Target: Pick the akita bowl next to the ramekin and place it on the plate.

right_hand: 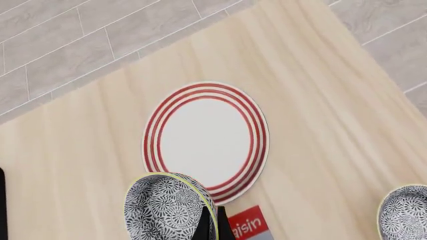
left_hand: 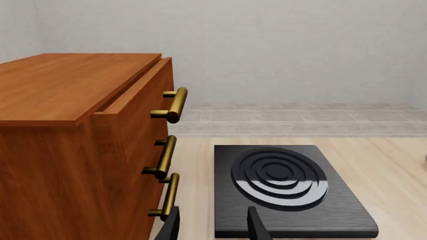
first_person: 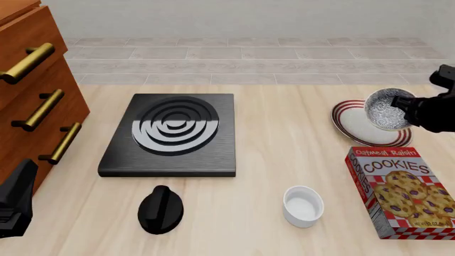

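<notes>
Item: akita bowl [first_person: 387, 109]. You held it aloft in the right gripper [right_hand: 212, 227], whose fingers were pinched on the bowl's rim, one inside the wall and one outside. In the front view it hung over the far right portion of the plate [first_person: 355, 130]; in the right wrist view it overlapped only the plate's edge, so it looked off-centre.

Item: plate. White, red concentric rings, lying flat on the table [first_person: 284, 154], bare of anything. To do this step well, you would have wanted to carry the bowl further over the white middle before lowering, keep it level, and part the fingers only once its base sat flat, since a drop onto the ringed rim could tip it.

Item: ramekin [first_person: 303, 205]. Plain white, standing alone near the front, well apart from the plate.

Item: left gripper [left_hand: 213, 225]. Idle near the wooden drawer cabinet [left_hand: 73, 140], its fingers spread apart with nothing between them.

Item: second patterned bowl [right_hand: 403, 212]. Seen only at the edge of the right wrist view; not the one in hand.

Item: cookie box [first_person: 401, 192]. Lying just in front of the plate. Lettering read "Oatmeal Raisin" and "COOKIES".
</notes>
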{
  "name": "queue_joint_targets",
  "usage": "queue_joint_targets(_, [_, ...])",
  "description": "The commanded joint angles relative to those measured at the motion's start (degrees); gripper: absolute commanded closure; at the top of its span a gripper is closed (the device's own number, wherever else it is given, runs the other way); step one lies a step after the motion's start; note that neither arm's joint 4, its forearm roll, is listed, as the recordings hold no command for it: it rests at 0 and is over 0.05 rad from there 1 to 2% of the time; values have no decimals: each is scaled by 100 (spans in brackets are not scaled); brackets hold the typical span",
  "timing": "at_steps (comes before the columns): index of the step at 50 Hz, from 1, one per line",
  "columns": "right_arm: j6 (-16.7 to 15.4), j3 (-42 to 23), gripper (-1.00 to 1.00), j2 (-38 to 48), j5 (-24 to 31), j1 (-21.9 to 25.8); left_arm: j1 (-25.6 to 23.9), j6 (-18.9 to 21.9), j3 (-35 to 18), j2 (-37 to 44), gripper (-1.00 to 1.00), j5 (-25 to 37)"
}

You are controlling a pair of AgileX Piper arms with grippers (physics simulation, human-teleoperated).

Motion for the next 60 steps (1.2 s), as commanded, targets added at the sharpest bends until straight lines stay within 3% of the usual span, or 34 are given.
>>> queue_joint_targets(1, [-13,-122,100,140,-78,-11,0,0,0,0,-100,0])
queue_joint_targets(60, [-245,-829,100,1346,-519,-76,0,0,0,0,-100,0])
